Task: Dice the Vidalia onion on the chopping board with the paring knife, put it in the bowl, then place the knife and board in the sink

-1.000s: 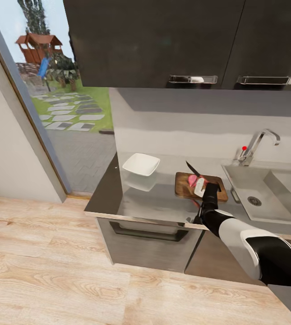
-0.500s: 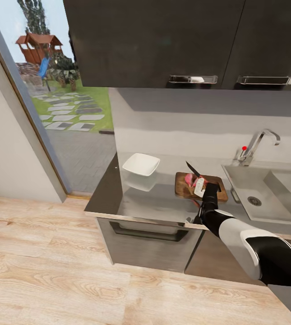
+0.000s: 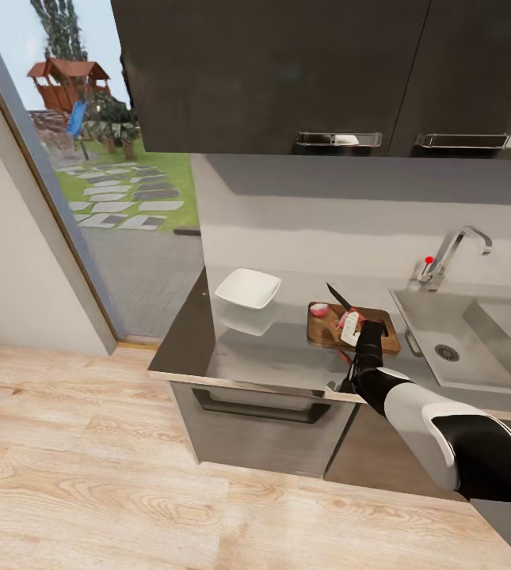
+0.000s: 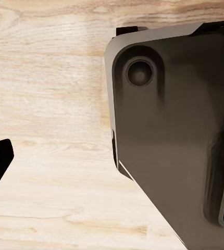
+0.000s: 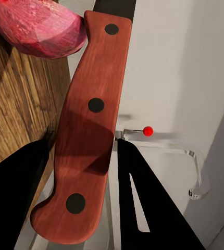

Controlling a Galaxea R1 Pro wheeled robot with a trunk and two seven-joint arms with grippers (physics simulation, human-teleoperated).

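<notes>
**Dicing in hand: knife gripped over the board**

We have the right gripper (image 3: 356, 326) closed on the red handle of the knife (image 5: 86, 135), blade pointing far over the board (image 3: 353, 327). The onion (image 3: 319, 309) lies in pieces, one on the board's far left part, another beside the knife. We judge the dicing is under way; next the blade must come down squarely onto the onion. The bowl (image 3: 247, 288) waits to the left on the glossy grey countertop (image 3: 231, 348), the sink (image 3: 461, 336) to the right. Of our left gripper's jaws we cannot tell. Dark cabinets hang above; pale wood floor lies near us.
</notes>
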